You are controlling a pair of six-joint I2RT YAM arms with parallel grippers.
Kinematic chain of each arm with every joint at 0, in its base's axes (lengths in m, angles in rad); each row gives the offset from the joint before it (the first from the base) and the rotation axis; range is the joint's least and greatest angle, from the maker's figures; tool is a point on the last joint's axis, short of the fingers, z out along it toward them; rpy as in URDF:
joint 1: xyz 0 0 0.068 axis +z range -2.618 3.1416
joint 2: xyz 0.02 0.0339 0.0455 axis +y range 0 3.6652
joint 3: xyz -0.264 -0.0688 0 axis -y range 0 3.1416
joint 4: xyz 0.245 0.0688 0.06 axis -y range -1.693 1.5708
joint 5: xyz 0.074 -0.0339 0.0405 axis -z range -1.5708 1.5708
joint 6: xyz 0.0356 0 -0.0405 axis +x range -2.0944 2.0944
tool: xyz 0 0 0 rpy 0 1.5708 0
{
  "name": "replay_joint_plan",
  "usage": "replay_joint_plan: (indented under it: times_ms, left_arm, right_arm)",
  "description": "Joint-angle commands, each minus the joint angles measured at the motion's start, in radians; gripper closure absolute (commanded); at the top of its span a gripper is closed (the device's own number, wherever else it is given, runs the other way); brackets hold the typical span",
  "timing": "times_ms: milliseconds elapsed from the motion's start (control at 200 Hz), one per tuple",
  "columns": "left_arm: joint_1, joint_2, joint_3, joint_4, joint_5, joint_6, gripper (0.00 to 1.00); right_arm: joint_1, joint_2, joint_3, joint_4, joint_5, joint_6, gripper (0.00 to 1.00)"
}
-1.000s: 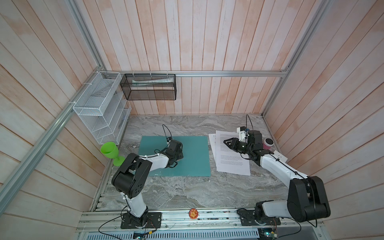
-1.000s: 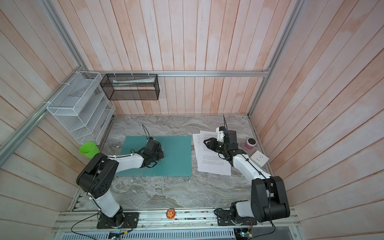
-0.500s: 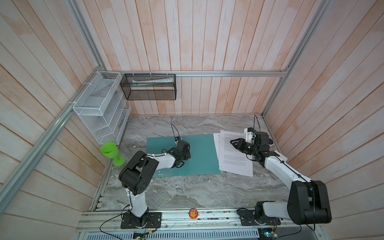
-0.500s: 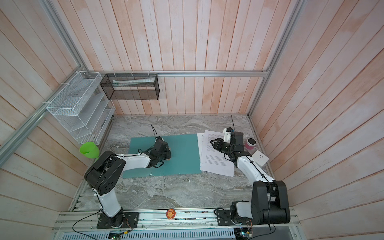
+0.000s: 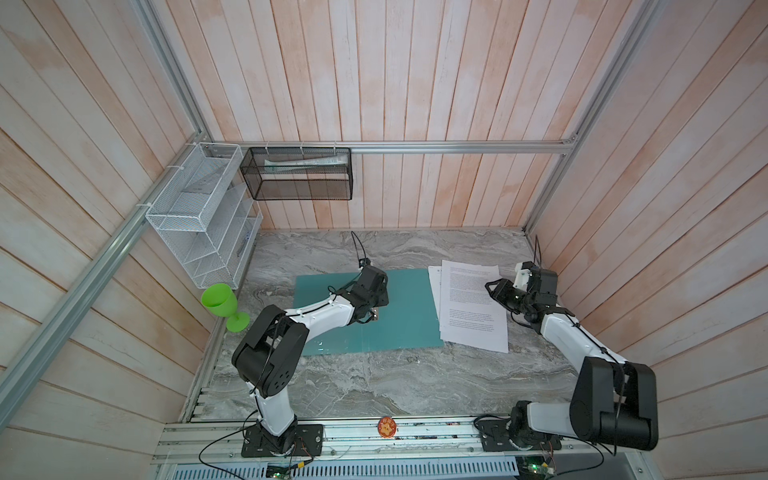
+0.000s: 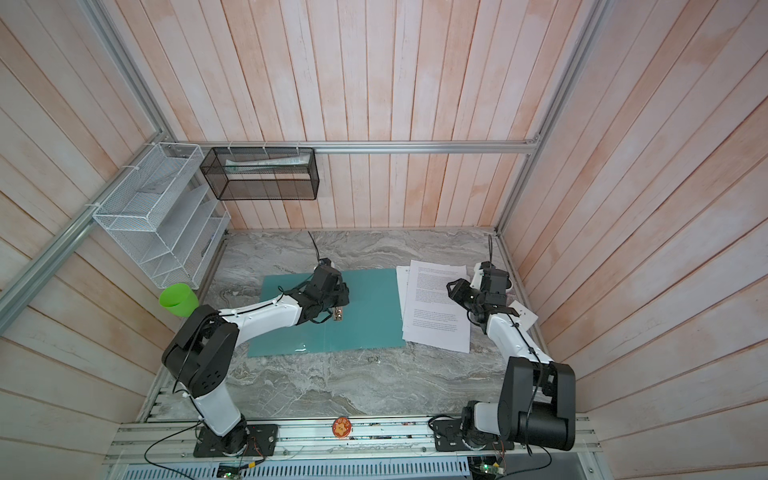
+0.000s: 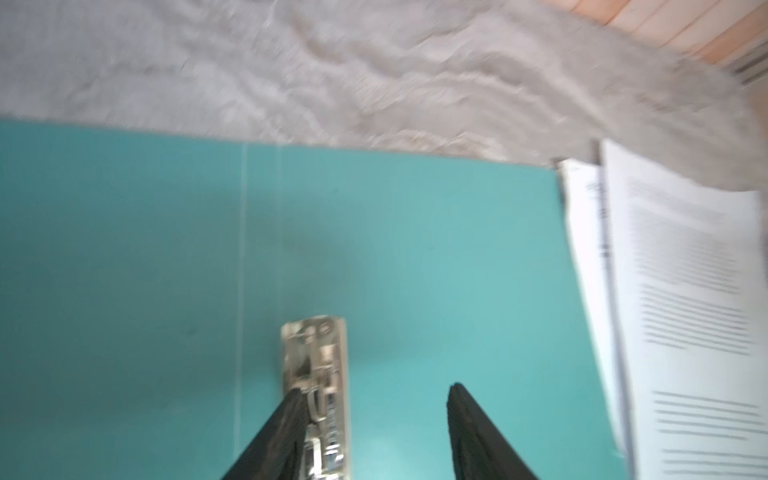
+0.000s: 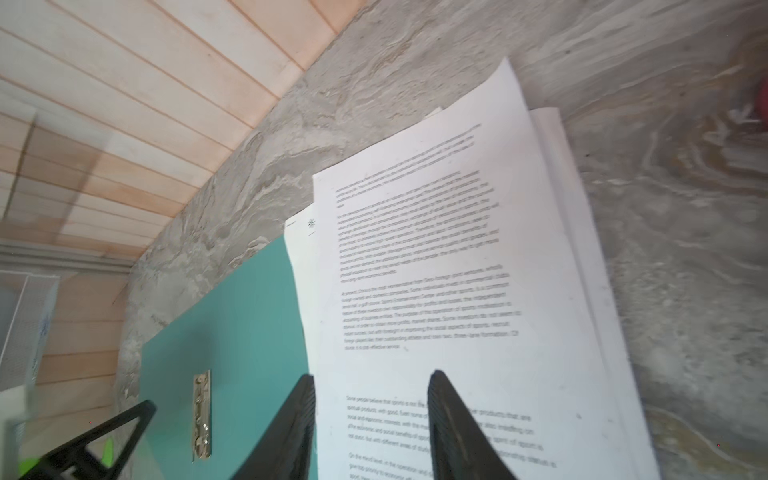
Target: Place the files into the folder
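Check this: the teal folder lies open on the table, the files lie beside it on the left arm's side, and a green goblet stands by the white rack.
Wrong side: the files lie on the right arm's side of the folder, as both top views show. The folder is open, and the green goblet stands by the white rack.

Robot lab test cell, plank walls [image 5: 415, 83], aluminium frame [image 5: 457, 146], marble-patterned tabletop [image 5: 415, 382], two bolted-down robot arms [image 5: 320, 322]
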Motion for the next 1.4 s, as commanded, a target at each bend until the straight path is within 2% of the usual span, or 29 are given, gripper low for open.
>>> replay_joint_plan:
  times_ms: [0, 125, 205, 325, 460, 505, 960, 1390]
  left_arm:
    - [-0.045, 0.047, 0.120, 0.026, 0.134, 0.095, 0.42]
    - [-0.078, 0.185, 0.269, 0.076, 0.320, 0.127, 0.43]
    - [-0.096, 0.270, 0.354, 0.085, 0.365, 0.133, 0.42]
    - [-0.100, 0.374, 0.422, 0.153, 0.456, 0.095, 0.43]
    - [-0.102, 0.449, 0.453, 0.209, 0.533, 0.053, 0.44]
    - [-0.102, 0.469, 0.461, 0.221, 0.557, 0.042, 0.44]
    - [-0.109, 0.549, 0.514, 0.225, 0.618, 0.031, 0.45]
    - [-0.123, 0.609, 0.564, 0.204, 0.662, 0.013, 0.46]
  right_arm:
    - [-0.072, 0.084, -0.012, 0.078, 0.016, 0.008, 0.57]
    - [-0.122, 0.201, 0.057, 0.177, -0.021, -0.013, 0.59]
    - [-0.127, 0.275, 0.132, 0.160, -0.019, -0.060, 0.55]
    - [-0.136, 0.349, 0.182, 0.174, -0.020, -0.079, 0.56]
    - [-0.141, 0.404, 0.192, 0.260, -0.058, -0.079, 0.71]
    - [-0.142, 0.426, 0.209, 0.257, -0.057, -0.089, 0.72]
    - [-0.151, 0.516, 0.230, 0.290, -0.120, -0.114, 0.72]
    - [-0.153, 0.590, 0.306, 0.181, -0.138, -0.117, 0.72]
